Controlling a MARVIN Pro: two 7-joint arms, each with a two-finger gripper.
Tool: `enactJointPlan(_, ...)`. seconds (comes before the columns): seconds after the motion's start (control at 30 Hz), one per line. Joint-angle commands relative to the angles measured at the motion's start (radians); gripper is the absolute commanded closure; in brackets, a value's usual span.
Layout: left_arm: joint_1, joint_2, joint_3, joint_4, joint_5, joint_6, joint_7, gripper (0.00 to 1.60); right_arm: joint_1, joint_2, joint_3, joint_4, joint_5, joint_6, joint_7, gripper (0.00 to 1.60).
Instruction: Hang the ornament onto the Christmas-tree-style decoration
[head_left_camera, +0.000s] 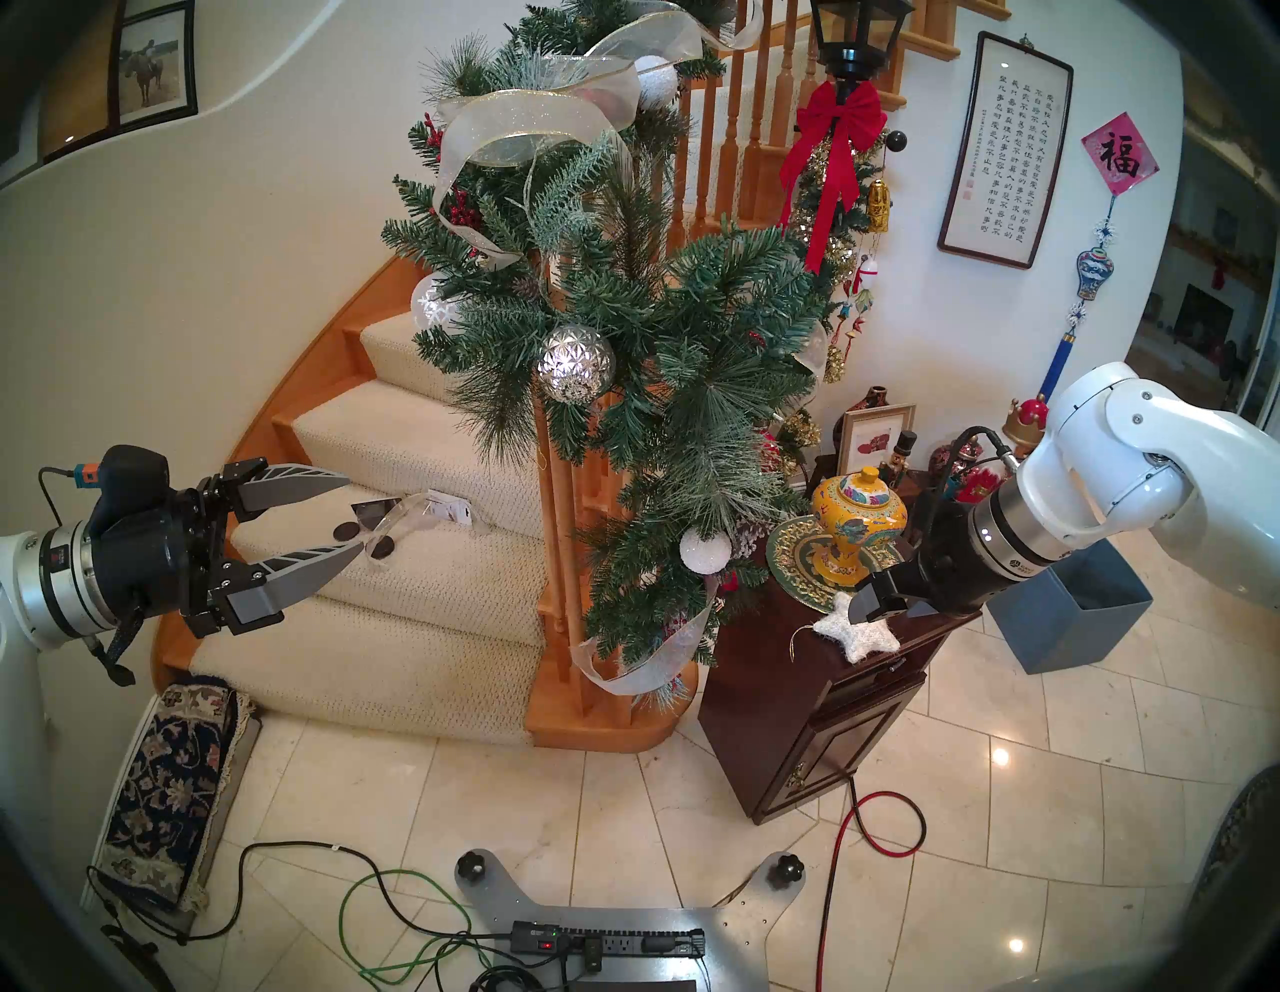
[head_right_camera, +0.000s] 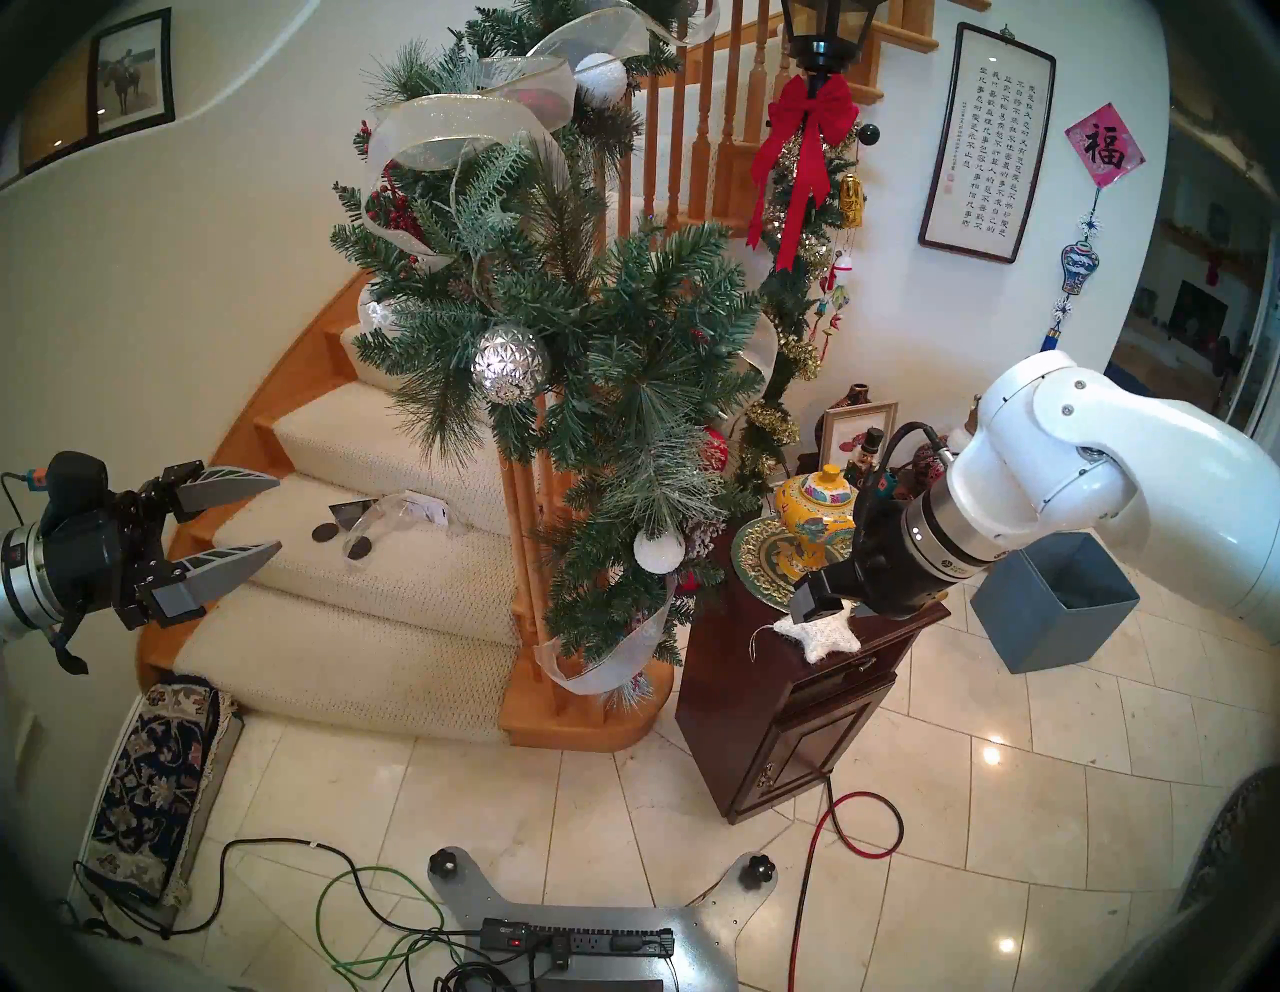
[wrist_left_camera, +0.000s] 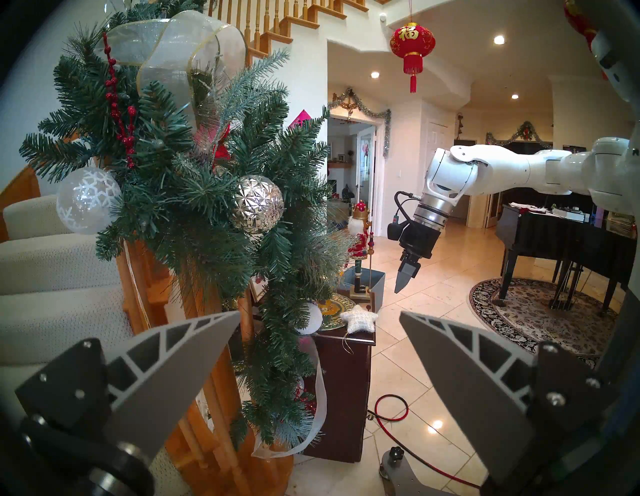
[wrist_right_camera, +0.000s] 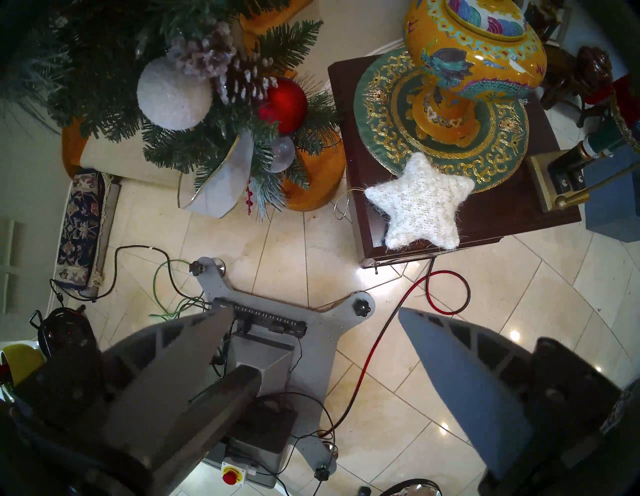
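Lying flat on the front corner of the dark wooden cabinet (wrist_right_camera: 485, 221), one point overlapping the green embroidered mat (wrist_right_camera: 381, 114), the white star ornament (wrist_right_camera: 420, 202) has no real long axis, and its gold string loop (wrist_right_camera: 346, 202) trails off the cabinet's edge on the side toward the pine garland (head_left_camera: 665, 332). We are at the pick-up step: our right gripper (head_left_camera: 890, 609) hovers just above the star, pointing steeply down with fingers spread wide and holding nothing, so next we judge it must descend and close on the star. Our left gripper (head_left_camera: 346, 512) waits level beside the garland, its fingers likewise apart and empty.
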Motion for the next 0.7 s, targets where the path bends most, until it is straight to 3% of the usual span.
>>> enactJointPlan(0.0, 0.0, -0.001, 0.0, -0.002, -0.001, 0.0, 0.0, 0.0, 0.007, 0.014, -0.008, -0.03, 0.015, -0.001, -0.02, 0.0)
enactJointPlan(0.67, 0.0, 0.0, 0.0, -0.001, -0.001, 0.0, 0.0, 0.0, 0.025, 0.022, -0.03, -0.107, 0.055, -0.001, -0.108, 0.0)
